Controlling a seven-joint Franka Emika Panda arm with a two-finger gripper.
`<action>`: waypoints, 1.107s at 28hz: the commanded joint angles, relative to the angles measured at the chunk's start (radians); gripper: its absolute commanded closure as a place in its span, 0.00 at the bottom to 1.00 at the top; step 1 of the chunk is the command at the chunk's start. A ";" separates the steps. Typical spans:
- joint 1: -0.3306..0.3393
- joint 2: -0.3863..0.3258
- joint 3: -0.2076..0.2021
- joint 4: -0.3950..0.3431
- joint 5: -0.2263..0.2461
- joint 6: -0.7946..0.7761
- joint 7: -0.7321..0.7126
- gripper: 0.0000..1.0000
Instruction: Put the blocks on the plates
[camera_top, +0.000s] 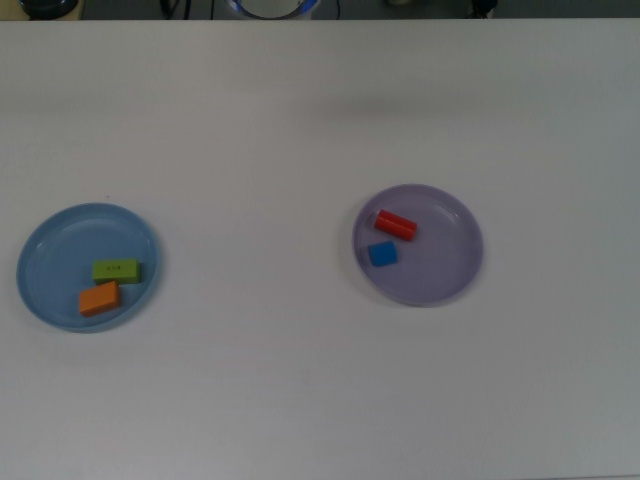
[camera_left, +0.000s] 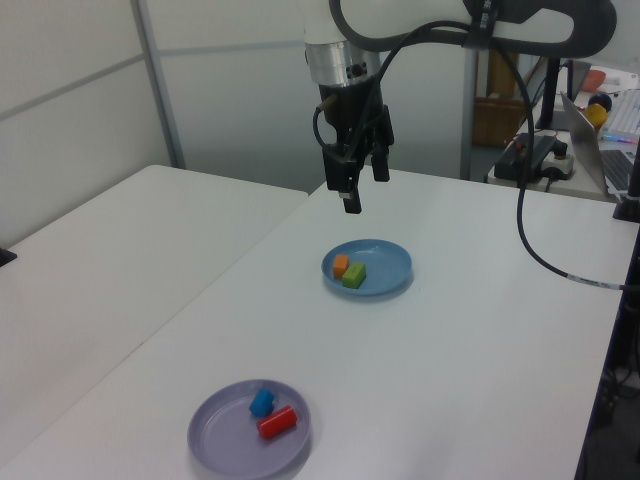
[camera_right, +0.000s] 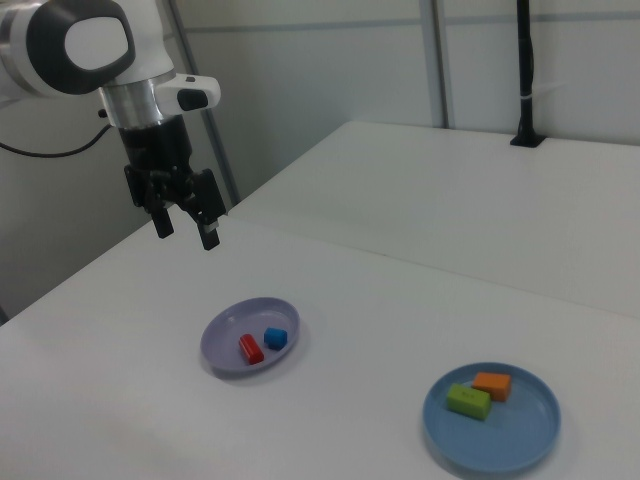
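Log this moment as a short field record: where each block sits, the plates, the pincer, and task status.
light blue plate: holds green block and orange block, close together
lavender plate: holds red block and blue cube, apart
table: white, no loose blocks on it
pincer: open, empty, raised above the table
task status: all four blocks on plates, appears complete
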 joint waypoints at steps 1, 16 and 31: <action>0.007 -0.016 -0.009 -0.016 0.019 -0.007 0.018 0.00; 0.006 -0.013 -0.021 0.041 0.035 -0.015 0.132 0.00; -0.002 -0.008 -0.021 0.040 0.016 -0.009 0.178 0.00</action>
